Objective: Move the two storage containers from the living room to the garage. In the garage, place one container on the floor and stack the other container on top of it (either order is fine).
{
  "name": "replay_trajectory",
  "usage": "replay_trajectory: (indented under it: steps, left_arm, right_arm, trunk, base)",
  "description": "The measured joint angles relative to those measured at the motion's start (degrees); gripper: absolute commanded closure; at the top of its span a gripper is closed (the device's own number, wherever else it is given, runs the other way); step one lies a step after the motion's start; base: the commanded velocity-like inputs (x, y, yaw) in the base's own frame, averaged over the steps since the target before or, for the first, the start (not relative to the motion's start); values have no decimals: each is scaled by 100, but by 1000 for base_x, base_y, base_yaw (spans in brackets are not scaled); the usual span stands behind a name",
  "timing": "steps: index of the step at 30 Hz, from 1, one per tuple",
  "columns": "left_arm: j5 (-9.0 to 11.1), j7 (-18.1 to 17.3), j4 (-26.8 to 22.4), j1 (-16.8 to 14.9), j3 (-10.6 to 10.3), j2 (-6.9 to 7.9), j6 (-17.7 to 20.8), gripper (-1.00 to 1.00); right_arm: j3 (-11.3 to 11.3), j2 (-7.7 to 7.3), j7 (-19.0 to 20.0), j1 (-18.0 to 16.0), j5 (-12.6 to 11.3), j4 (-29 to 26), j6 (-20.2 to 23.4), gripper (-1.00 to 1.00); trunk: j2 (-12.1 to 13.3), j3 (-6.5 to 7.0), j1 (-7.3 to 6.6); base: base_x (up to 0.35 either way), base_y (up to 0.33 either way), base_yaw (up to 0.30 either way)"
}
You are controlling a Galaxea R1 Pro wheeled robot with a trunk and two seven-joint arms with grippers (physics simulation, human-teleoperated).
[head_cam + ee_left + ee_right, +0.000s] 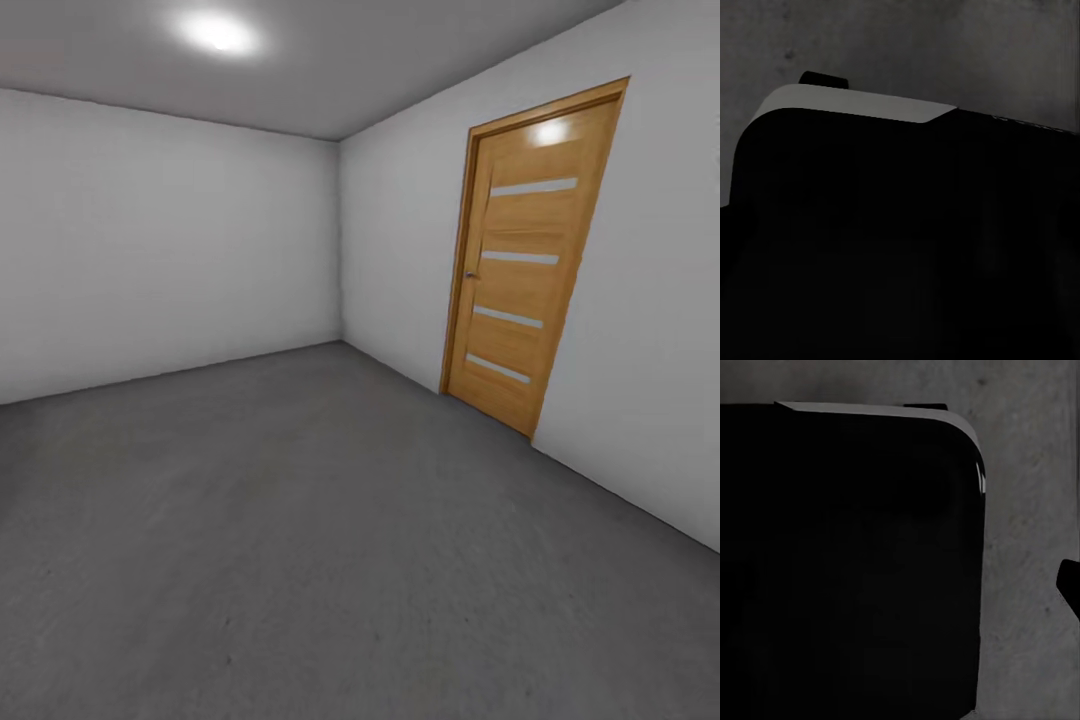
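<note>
Bare room, head view: grey speckled floor (300, 520); white walls (160, 240); ceiling light (218, 32); wooden door (525, 265) with four pale horizontal strips, shut, in the right wall. Left wrist view: dark rounded body (900, 247) with pale top edge, over grey floor; right wrist view: like dark body (847, 562) over floor. Containers: place cannot be told. Hands: whether spread or pressed together cannot be told.
</note>
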Motion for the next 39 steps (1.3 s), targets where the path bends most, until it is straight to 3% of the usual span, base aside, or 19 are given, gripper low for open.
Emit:
replay_trajectory:
  steps: [39]
  left_arm:
    - [1, 0, 0, 0, 2, 9, 8, -100]
  right_arm:
    - [15, 0, 1, 0, 14, 0, -6, -100]
  trunk:
    - [0, 0, 0]
  base:
    - [322, 0, -4]
